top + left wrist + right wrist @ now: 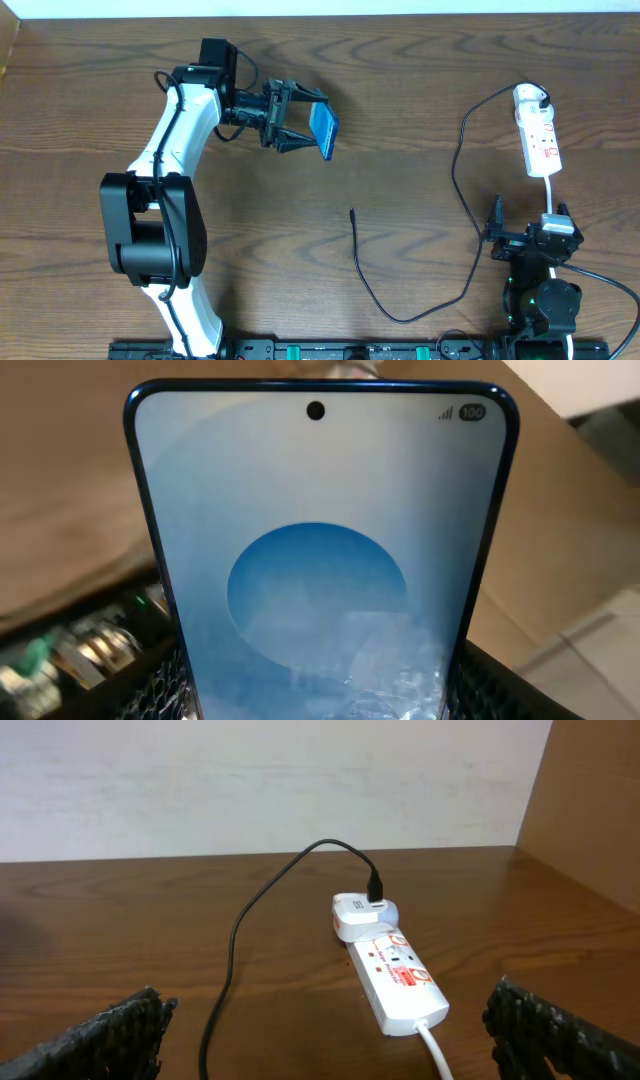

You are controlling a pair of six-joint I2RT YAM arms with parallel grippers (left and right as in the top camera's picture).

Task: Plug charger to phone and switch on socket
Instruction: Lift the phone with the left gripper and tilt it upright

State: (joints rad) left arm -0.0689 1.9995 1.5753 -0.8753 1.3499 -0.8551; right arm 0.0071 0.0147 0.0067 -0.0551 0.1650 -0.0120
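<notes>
Overhead view: the left gripper (308,122) is clamped on the phone (325,128), with one finger on each long edge, and holds it on edge above the table (400,60) at upper centre-left. Left wrist view: the phone (320,560) fills the picture with its lit blue screen facing the camera. The punch-hole lens is at the top, and the dark finger pads (165,690) flank its lower edges. The charger (456,175) lies on the table well apart from the phone. Its plug tip (352,211) rests free near the centre. The black cable loops toward the near edge, then rises on the right to a white adapter (530,97) seated in the far end of the socket (542,140). The socket lies flat at upper right, and its white cord (549,195) leads toward the right gripper (528,222). Right wrist view: the right gripper is released, with its fingers spread wide and nothing between them. It faces the socket (400,980) and is not touching it. The position of the socket switches cannot be determined.
</notes>
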